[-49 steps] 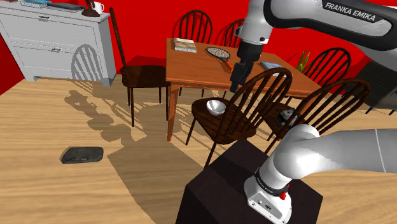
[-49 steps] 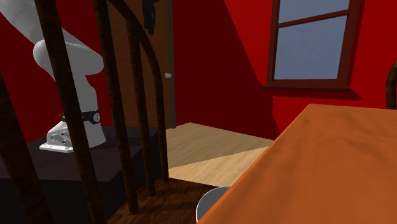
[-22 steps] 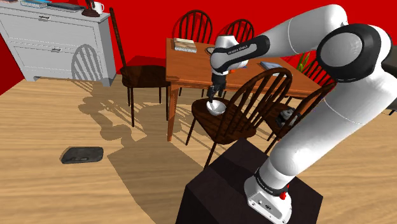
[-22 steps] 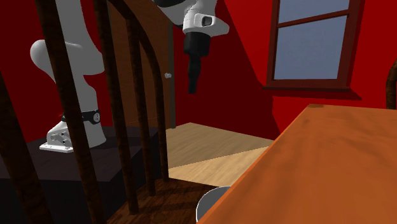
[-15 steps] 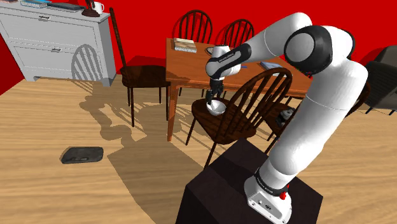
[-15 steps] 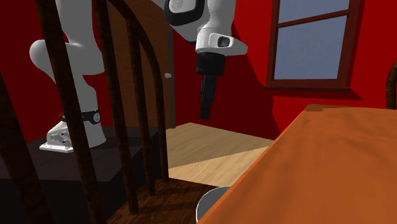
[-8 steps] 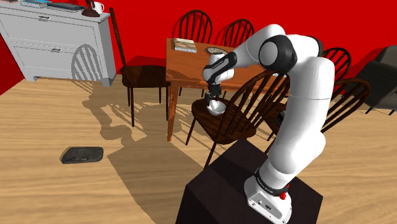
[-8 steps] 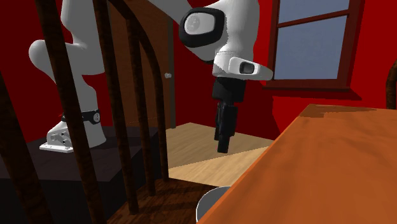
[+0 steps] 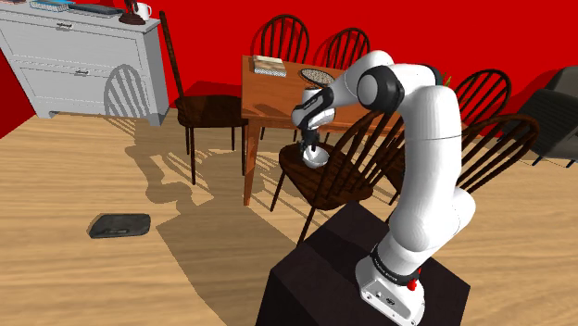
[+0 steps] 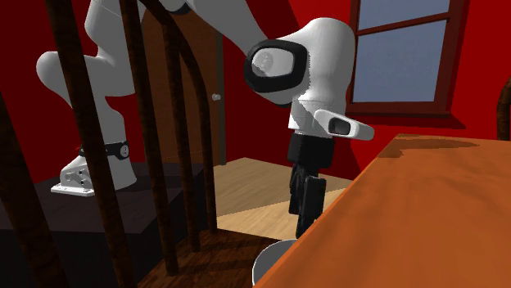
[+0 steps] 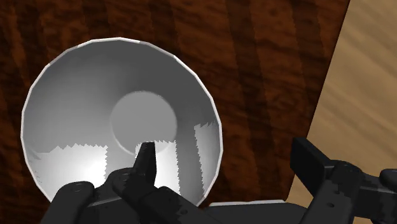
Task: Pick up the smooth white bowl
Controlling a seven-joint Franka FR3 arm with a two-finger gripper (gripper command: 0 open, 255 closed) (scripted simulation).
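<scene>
Plainly, the bowl (image 11: 121,124) sits upright on the dark wooden chair seat (image 11: 254,57), the chair drawn up beside the worktop (image 9: 278,93). It is pale grey-white, with a flat base, flaring walls and a thin rim. Moving rightward across the wrist view, one of the fingers (image 11: 146,162) hangs over the bowl well above its base. Next comes the bowl's wall, then the other finger outside it over the seat, so the gripper (image 11: 224,153) is spread open over the rim and does not visibly press it. Further right lies the light wooden floor (image 11: 362,95). The bowl looks rigid and thin-walled, probably light, and its smooth surface suggests it is slippery. The sloping wall could slide out of a shallow pinch. The sensible hold seems to be across that wall just below the rim, one finger in and one out, set fairly deep. Held from one side, the bowl would likely tilt, so the squeeze should be firm. If it is ceramic, a drop onto the seat or floor could chip it.
</scene>
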